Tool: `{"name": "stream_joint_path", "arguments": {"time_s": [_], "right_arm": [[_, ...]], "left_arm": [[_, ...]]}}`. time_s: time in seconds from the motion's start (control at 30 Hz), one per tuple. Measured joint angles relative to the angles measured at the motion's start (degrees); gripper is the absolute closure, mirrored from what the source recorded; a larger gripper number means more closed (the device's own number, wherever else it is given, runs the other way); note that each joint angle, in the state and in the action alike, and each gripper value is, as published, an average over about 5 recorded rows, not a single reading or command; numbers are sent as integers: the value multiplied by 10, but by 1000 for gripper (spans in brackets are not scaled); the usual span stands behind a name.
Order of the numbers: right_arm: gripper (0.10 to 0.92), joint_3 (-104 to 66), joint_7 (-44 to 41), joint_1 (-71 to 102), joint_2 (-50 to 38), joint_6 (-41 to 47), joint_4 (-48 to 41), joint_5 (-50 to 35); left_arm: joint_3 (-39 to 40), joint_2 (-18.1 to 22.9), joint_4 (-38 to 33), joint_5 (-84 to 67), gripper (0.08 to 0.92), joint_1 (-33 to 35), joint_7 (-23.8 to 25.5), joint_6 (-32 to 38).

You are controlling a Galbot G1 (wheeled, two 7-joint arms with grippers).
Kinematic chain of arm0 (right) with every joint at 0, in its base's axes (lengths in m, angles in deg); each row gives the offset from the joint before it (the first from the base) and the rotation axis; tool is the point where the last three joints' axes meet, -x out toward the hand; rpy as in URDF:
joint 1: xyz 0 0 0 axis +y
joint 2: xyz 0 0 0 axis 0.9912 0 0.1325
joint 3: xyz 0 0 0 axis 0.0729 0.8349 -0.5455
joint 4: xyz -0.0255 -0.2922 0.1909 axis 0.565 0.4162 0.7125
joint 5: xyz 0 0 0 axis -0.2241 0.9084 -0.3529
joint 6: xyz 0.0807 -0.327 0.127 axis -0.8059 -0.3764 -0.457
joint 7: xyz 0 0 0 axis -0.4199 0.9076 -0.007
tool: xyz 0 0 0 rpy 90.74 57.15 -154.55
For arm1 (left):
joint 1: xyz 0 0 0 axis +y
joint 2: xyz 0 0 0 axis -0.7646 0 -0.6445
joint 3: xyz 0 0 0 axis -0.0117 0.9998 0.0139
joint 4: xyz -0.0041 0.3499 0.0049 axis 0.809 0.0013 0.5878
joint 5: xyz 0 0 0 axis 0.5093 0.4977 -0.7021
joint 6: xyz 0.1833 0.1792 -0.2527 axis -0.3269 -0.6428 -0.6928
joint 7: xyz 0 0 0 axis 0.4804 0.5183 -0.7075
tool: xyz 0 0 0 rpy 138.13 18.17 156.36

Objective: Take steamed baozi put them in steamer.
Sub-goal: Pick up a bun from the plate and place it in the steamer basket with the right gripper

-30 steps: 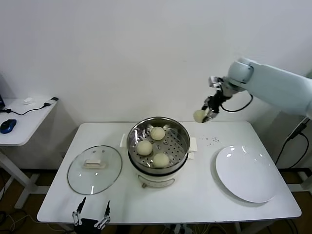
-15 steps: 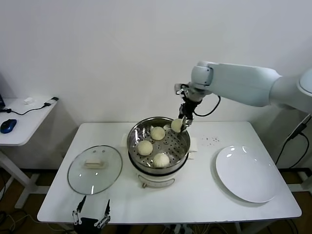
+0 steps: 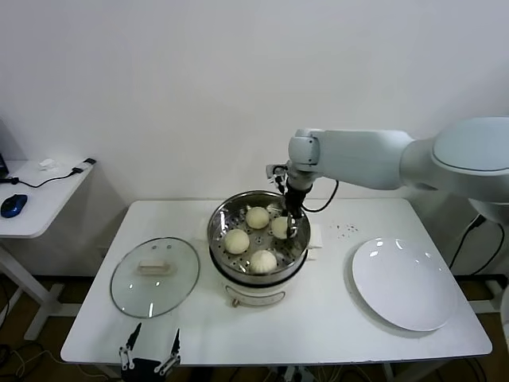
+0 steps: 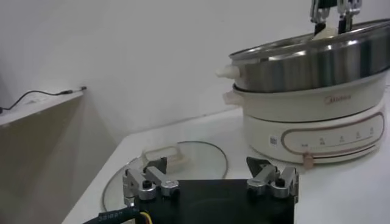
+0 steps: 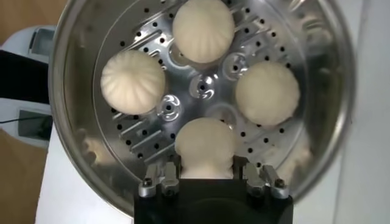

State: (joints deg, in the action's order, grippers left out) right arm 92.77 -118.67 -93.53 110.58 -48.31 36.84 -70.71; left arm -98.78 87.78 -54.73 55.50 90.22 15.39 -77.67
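The steel steamer [image 3: 258,208] stands on its cream base at the table's middle. Three cream-white baozi [image 3: 257,216] [image 3: 236,241] [image 3: 262,260] lie on its perforated floor. My right gripper [image 3: 283,227] reaches down inside the pot at its right side, shut on a fourth baozi [image 5: 206,145], which sits low over the basket floor [image 5: 201,85]. In the right wrist view the other three buns [image 5: 203,29] [image 5: 133,81] [image 5: 267,92] lie around it. My left gripper [image 3: 149,350] is open and empty, parked low at the table's front edge.
A round glass lid [image 3: 154,275] lies left of the steamer. A flat white plate [image 3: 406,282] lies at the right. A side table with a cable and a blue mouse [image 3: 13,204] stands at the far left.
My right gripper carried the fourth baozi from high at the right over to the steamer and lowered it inside the pot. The left arm has not moved.
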Motion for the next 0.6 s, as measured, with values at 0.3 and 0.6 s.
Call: {"name": "stream_joint_path", "arguments": {"time_s": [0.3, 0.6], "right_arm": [[288, 1, 16, 16, 5, 2, 1, -3], [203, -9, 17, 10, -4, 0, 12, -7]], "left_arm": [[0, 0, 4, 1, 177, -2, 0, -1], [0, 0, 3, 2, 177, -2, 0, -2]]}}
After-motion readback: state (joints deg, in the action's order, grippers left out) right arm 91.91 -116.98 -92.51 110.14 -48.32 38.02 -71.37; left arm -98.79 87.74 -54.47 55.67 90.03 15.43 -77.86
